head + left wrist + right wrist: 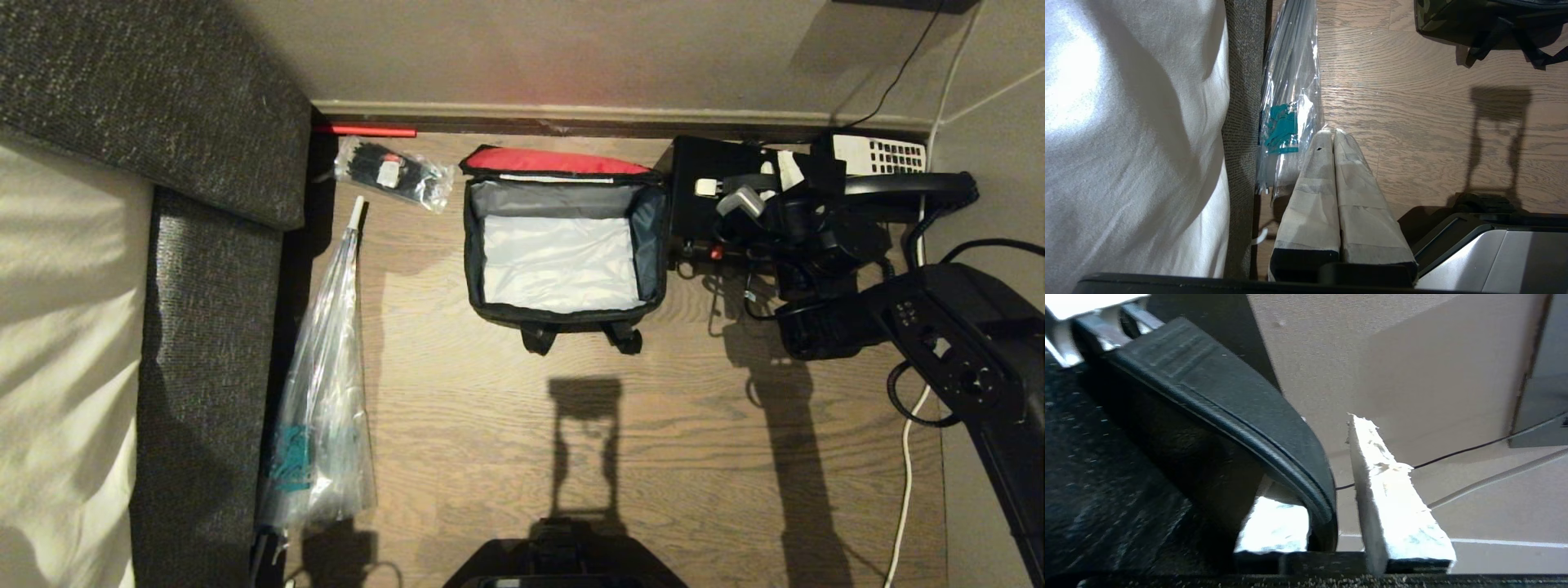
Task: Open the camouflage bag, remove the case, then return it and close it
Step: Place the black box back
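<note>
Item 1: camouflage bag, lid open, silver lining bare. Item 2: case, on the floor just right of the bag. Right gripper closing around the case's strap handle, not yet pinched. Advice: seat strap deep before lifting.

Left gripper clenched, parked.

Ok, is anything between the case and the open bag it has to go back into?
Nothing visible. The case sits beside the camouflage bag, whose mouth is open, its silver-grey floor bare and its red lid folded back.
</note>
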